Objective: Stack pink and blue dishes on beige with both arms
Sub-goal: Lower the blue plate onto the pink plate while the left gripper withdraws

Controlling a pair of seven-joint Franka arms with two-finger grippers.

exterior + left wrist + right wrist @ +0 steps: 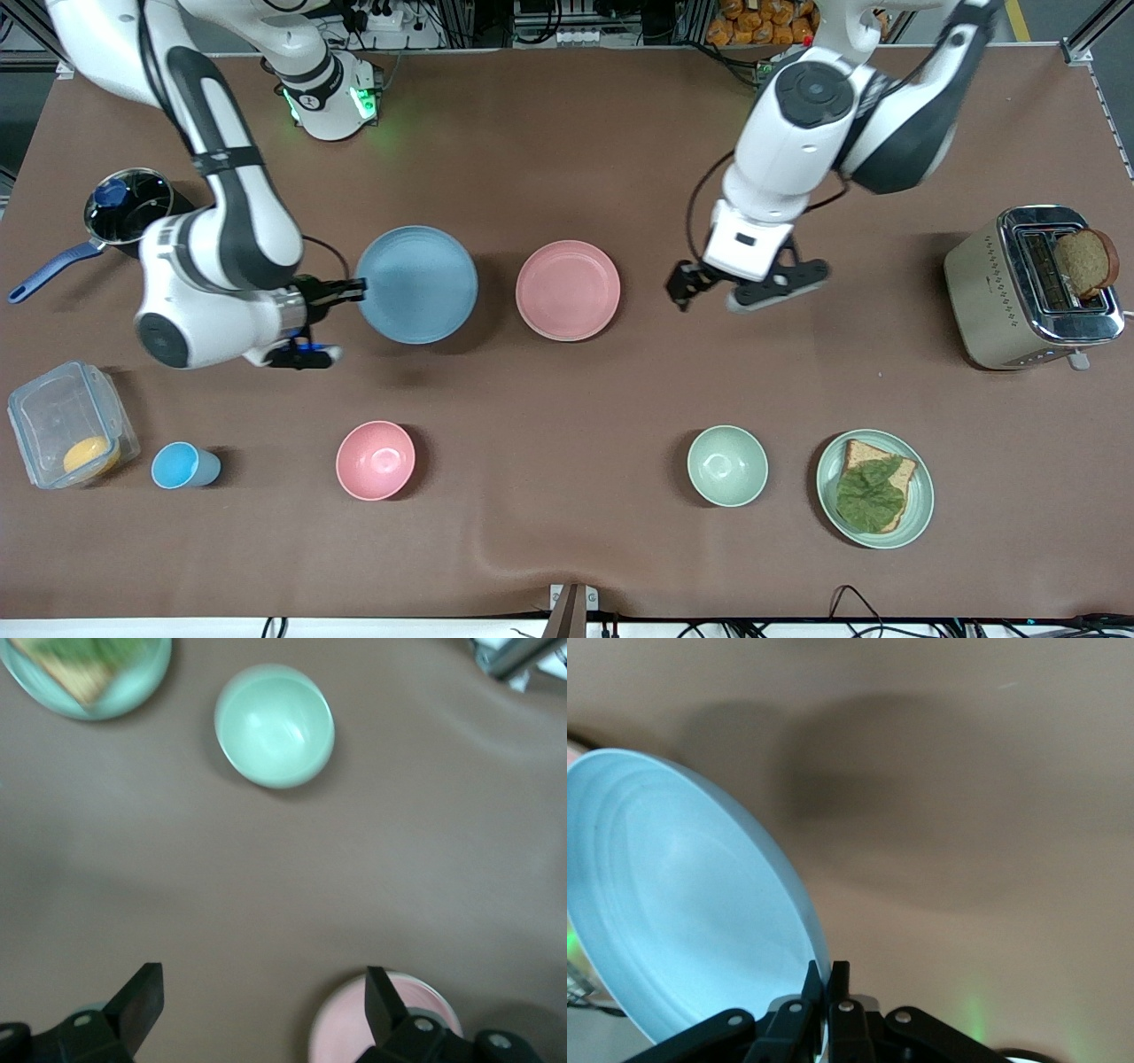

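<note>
Both arms out over the surface, one gripping, one spread wide.

The right arm comes from its base, bends down at the elbow and turns its wrist sideways, so the right gripper (354, 289) points down at a slant above the surface toward the right arm's end; its jaws are pinched tight on the rim of the blue plate (416, 283), which it holds tilted in the air. The left arm folds down from its base, its wrist pointing downward, and the left gripper (704, 288) hangs over bare surface beside the pink plate (568, 290), its jaws spread wide with nothing between them.
</note>
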